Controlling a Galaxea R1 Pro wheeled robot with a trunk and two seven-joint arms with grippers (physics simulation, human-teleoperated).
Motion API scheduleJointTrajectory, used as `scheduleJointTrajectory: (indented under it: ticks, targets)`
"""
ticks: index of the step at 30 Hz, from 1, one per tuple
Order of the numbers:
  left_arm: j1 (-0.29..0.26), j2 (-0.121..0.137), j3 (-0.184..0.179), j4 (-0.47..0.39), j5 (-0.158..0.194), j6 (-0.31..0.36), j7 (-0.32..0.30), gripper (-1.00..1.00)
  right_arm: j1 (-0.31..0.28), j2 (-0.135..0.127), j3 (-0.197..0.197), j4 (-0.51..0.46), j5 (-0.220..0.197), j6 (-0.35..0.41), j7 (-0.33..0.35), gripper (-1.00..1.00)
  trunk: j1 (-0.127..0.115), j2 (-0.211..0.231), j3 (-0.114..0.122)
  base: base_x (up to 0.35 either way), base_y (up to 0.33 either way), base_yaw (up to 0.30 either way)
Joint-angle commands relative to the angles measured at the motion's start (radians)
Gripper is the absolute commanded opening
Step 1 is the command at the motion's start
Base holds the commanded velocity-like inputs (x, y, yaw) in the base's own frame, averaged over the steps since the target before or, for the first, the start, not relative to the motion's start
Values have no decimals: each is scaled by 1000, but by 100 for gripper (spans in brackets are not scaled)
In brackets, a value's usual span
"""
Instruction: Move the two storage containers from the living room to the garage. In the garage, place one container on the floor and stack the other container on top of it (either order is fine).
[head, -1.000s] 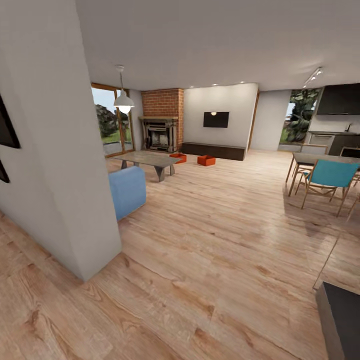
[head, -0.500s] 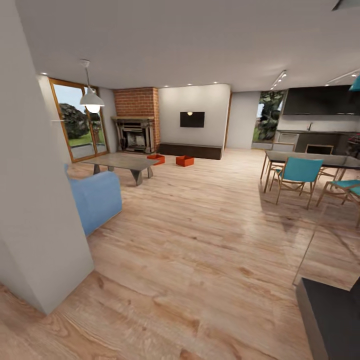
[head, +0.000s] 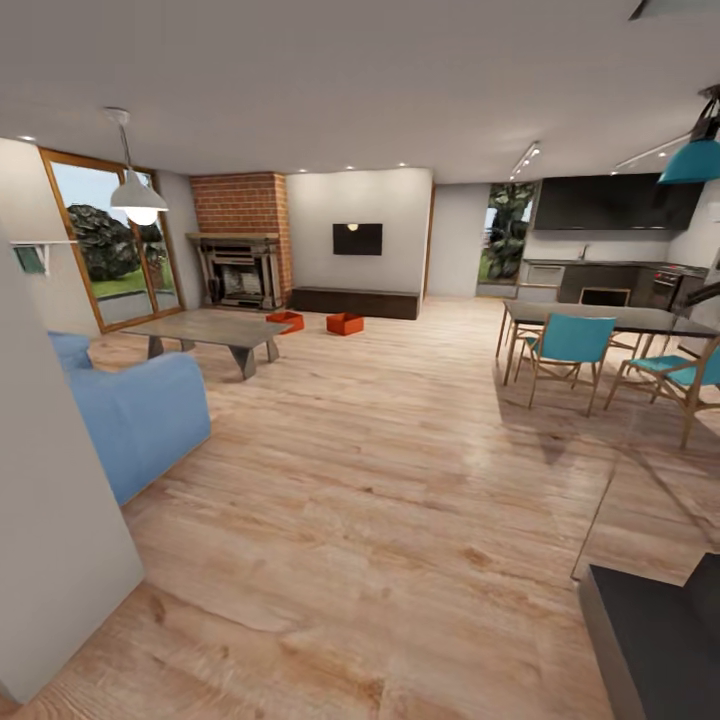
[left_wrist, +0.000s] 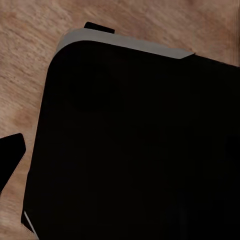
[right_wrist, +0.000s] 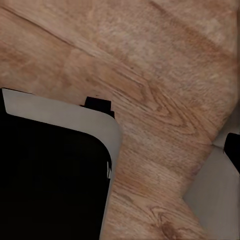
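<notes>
1. The living room's light wood floor (head: 400, 480) lies open ahead; a straight drive past the blue sofa (head: 135, 415) and coffee table (head: 210, 328) looks best.
2. The two storage containers (head: 345, 324) sit on the floor near the brick fireplace (head: 238, 262).
3. Whether either end effector is apart or together, I cannot tell.
4. No readable writing.

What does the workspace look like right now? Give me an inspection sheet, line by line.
Surface: light wood plank floor, open ahead of the robot.
Job's things: two storage containers, side by side but apart on the floor, before the low dark bench, beyond the coffee table.
Clutter: blue sofa at left; dining table with teal chairs at right.
Hands: state cannot be told; wrist views show dark robot body over wood floor.
Cables: nothing seen.
Surroundings: brick fireplace, wall TV, glazed doors, kitchen far right.
</notes>
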Motion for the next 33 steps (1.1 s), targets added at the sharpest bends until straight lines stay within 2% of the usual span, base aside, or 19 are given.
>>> scheduleJointTrajectory:
  ticks: [1, 33]
  targets:
    - [-1, 0, 2, 1, 3, -4, 1, 100, -1, 0, 2, 3, 6, -5, -1, 100, 1, 0, -1, 322, 0, -11]
    - [-1, 0, 2, 1, 0, 3, 1, 100, -1, 0, 5, 3, 8, -5, -5, 100, 1, 0, -1, 322, 0, -1]
